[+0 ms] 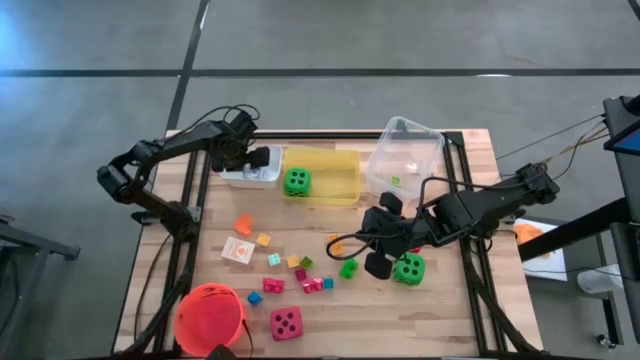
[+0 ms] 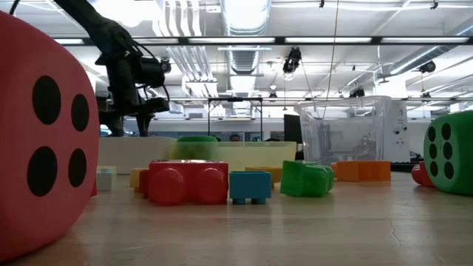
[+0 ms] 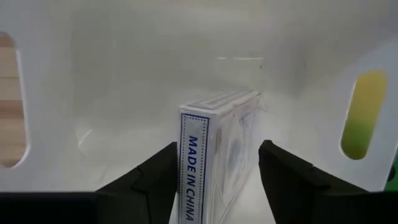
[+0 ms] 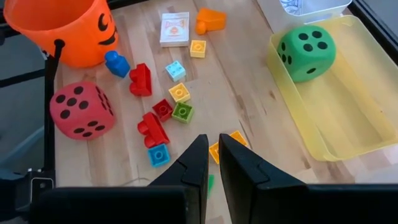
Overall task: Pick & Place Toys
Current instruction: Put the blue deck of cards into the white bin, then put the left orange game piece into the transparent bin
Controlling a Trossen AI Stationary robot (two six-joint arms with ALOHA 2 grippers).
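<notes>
My left gripper (image 3: 217, 148) reaches down into the white bin (image 1: 262, 178) at the table's far left, open. A white card pack (image 3: 208, 155) stands on edge on the bin floor between its fingers. My right gripper (image 4: 212, 163) hangs shut and empty above the table's middle (image 1: 368, 240), over the scattered small blocks (image 1: 300, 272). One green die (image 1: 296, 181) lies in the yellow bin (image 1: 335, 190), and another green die (image 1: 408, 268) rests on the table by the right arm. The pink-red die (image 1: 286, 323), an orange wedge (image 1: 243, 225) and a white card (image 1: 237, 251) lie on the wood. My left gripper has its fingers on either side of the card pack, coming from above. One finger (image 3: 280, 177) stands clear of the pack. The other finger (image 3: 155, 180) is right beside the pack's printed edge (image 3: 189, 162); I cannot tell whether it touches.
An orange-red bucket (image 1: 210, 312) stands at the near left corner. A clear bin (image 1: 405, 160) sits at the far right beside the yellow bin. Black frame rails (image 1: 190, 250) run along the table's left and right sides.
</notes>
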